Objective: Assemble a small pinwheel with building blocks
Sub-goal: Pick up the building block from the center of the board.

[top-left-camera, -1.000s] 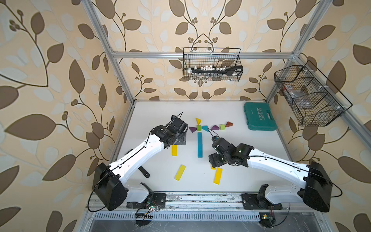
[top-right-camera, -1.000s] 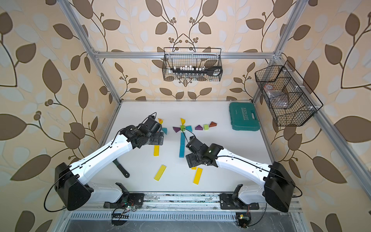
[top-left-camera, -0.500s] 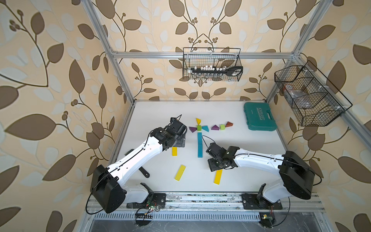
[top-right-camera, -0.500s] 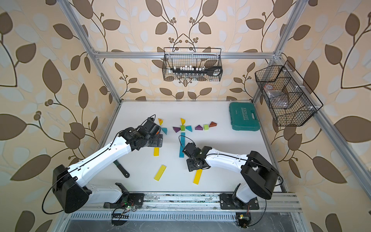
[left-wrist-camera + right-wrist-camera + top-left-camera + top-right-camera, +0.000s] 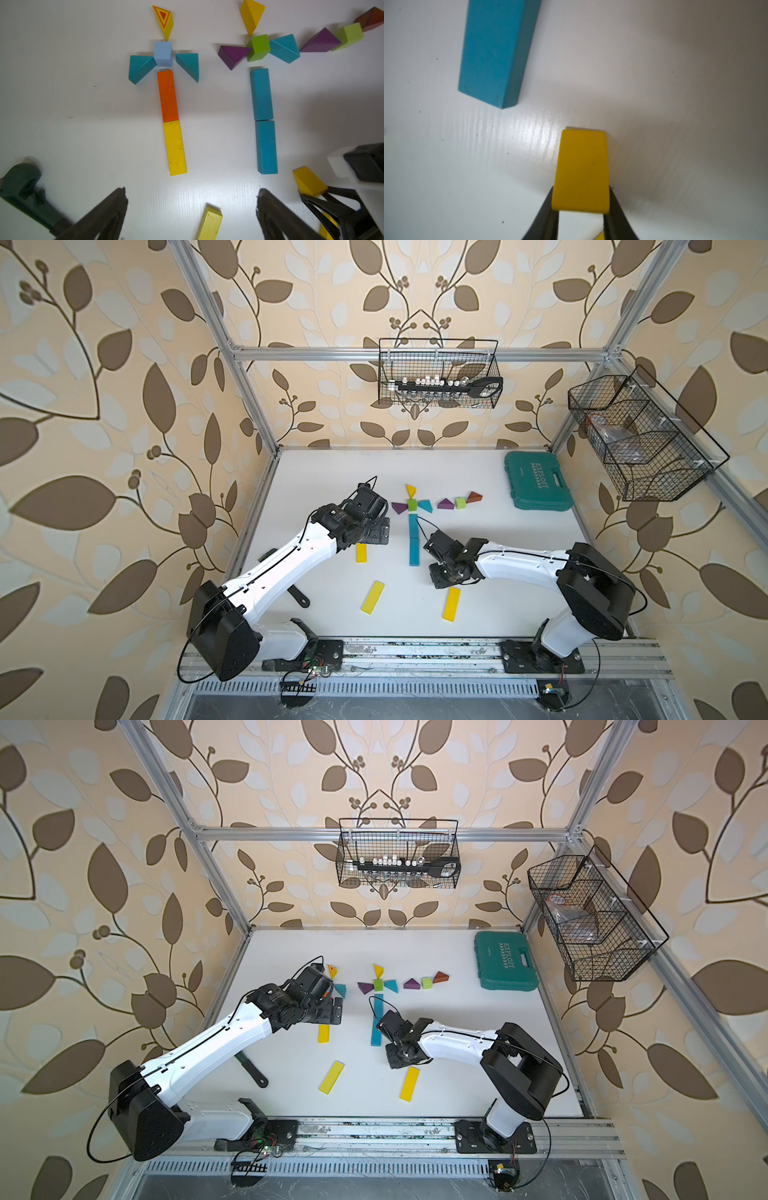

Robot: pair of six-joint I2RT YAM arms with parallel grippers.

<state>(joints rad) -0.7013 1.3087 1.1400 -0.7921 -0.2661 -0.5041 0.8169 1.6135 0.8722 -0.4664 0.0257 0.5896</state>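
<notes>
My right gripper is shut on a small yellow block held low over the table, beside the near end of the blue bars. From above, the right gripper hides that block. A green cube sits atop those blue bars, with purple, teal and yellow wedges round it. My left gripper hangs open over the table. Beyond it lies a second figure: a light-blue cube, teal wedges, an orange bar and a yellow bar.
Loose yellow bars lie near the front. A purple wedge, green cube and brown wedge lie in a row. A teal tool case is at back right, a black tool at left.
My right gripper has closed on the yellow block, and the right arm has come down toward the table. The left arm has hardly moved and stays open.
</notes>
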